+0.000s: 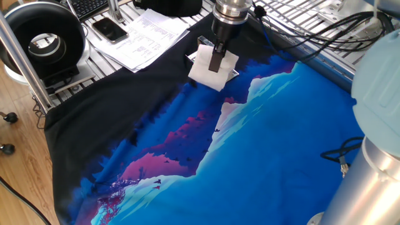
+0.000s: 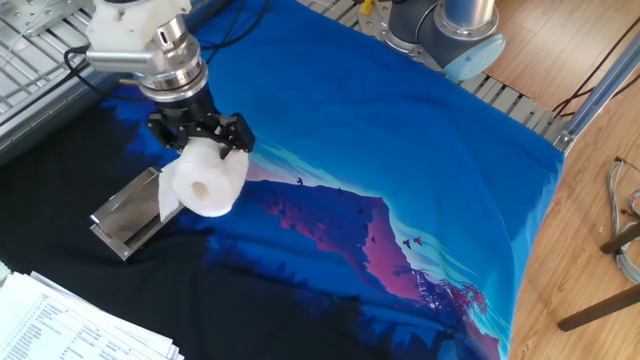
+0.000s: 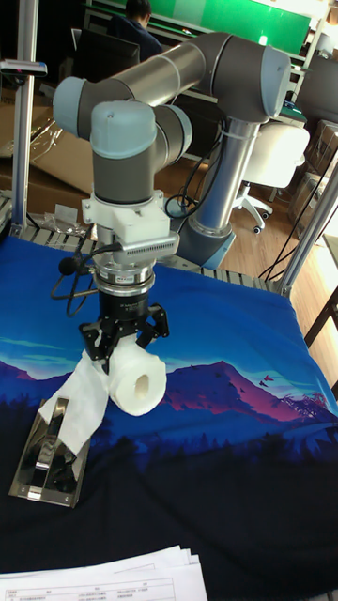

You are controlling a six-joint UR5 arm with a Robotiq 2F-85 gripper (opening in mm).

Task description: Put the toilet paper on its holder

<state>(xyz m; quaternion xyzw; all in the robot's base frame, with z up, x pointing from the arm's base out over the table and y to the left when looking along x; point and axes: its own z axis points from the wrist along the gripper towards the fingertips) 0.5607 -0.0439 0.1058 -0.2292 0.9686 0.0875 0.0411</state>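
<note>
While its two black fingers (image 3: 101, 342) grip the toilet paper (image 2: 207, 180) from above, the tool (image 2: 200, 133) holds the roll in the air with its hollow centre lying sideways. A loose tail of tissue (image 3: 83, 406) hangs from the roll onto the holder (image 3: 49, 461), a shiny silver plate resting on the dark edge of the mountain-print cloth (image 2: 420, 170) that covers the worktop. Printed paper sheets (image 1: 140, 36), a phone (image 1: 110, 28) and a black round device (image 1: 42, 37) lie beyond the cloth.
</note>
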